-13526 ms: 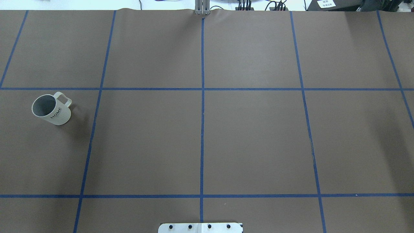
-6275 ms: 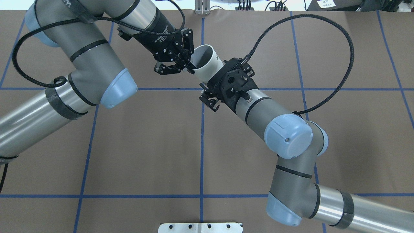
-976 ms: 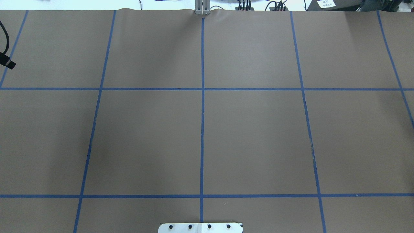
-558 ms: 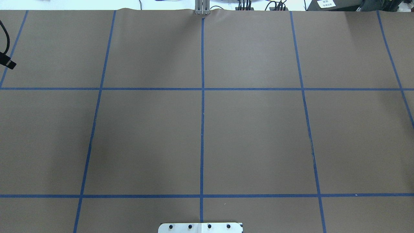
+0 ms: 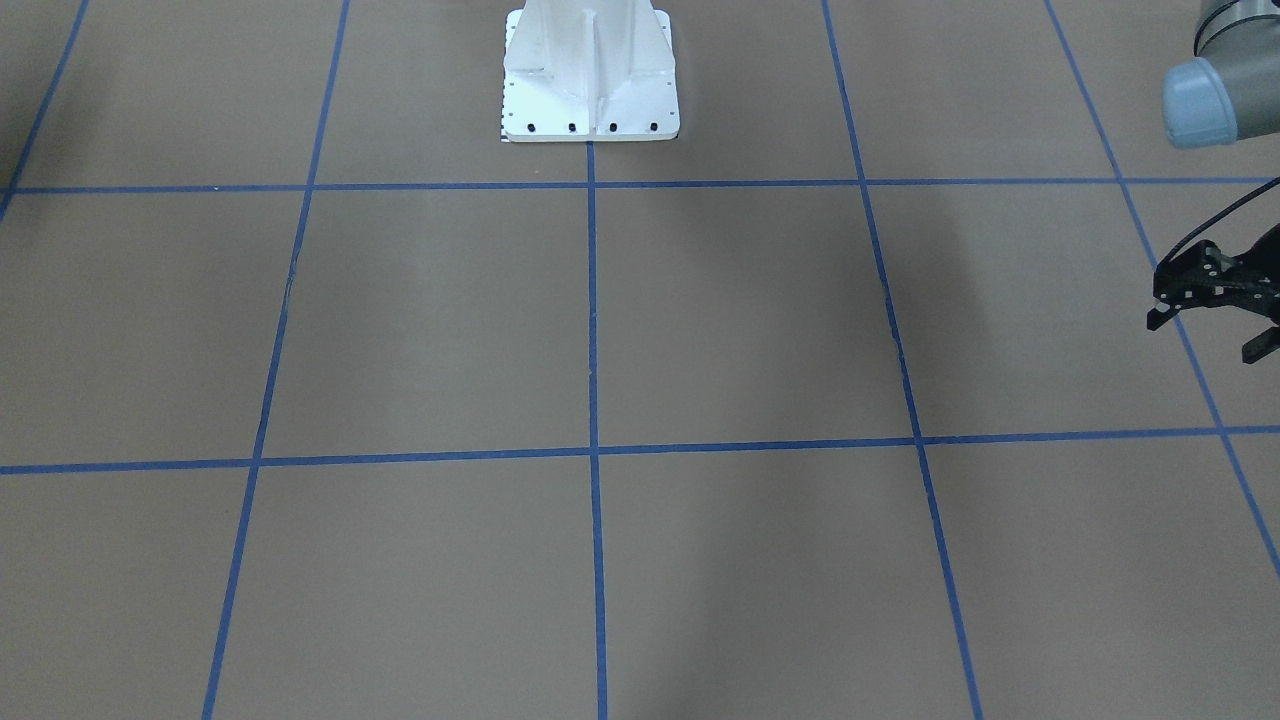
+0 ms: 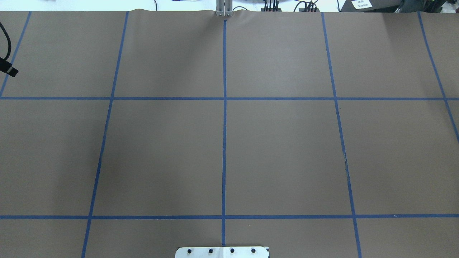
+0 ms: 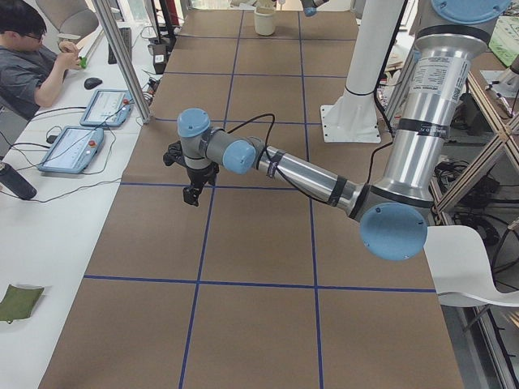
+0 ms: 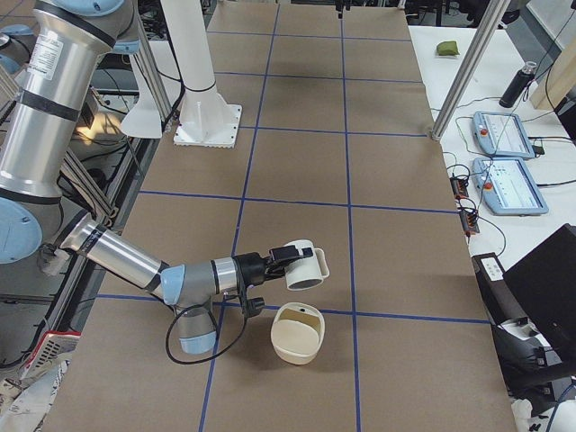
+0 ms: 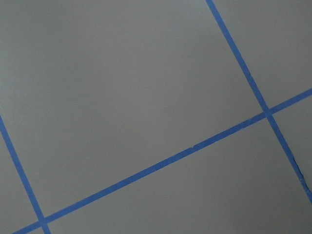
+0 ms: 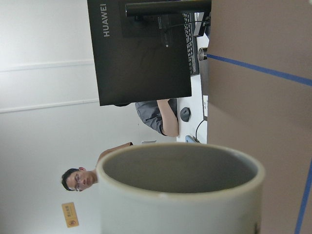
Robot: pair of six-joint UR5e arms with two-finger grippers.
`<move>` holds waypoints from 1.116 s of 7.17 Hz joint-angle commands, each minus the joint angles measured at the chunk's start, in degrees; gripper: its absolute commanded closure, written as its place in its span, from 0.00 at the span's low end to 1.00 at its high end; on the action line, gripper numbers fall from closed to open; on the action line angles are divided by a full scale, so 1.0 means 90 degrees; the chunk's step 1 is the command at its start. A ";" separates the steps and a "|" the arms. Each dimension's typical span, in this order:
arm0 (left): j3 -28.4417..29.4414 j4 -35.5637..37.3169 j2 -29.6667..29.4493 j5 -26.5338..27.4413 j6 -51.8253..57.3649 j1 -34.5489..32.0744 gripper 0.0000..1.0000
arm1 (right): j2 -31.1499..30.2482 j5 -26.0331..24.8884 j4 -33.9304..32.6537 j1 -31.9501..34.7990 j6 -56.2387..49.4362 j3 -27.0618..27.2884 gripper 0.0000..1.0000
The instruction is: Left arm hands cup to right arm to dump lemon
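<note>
Where the pour must land: cream tub, mouth up, on the table.
Cup: just past the tub's far rim, off the table, long axis near level, mouth tipped toward the tub.
Lemon: no slice seen.
Right gripper: beyond the cup, which sits at its tips; clamped.
Left gripper: well apart from the tub, spread wide, empty.
</note>
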 commanded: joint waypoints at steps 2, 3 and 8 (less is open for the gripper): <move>-0.0078 0.0000 0.0003 -0.0010 0.0000 -0.0011 0.00 | 0.0045 -0.0689 0.0312 0.0216 0.2057 -0.0128 0.89; -0.0107 0.0010 0.0003 -0.0010 0.0000 -0.0011 0.00 | 0.0045 -0.0838 0.0624 0.0216 0.2460 -0.0332 0.89; -0.0107 0.0010 0.0012 0.0000 -0.0010 -0.0011 0.00 | 0.0035 -0.1064 0.0735 0.0216 0.3177 -0.0374 0.90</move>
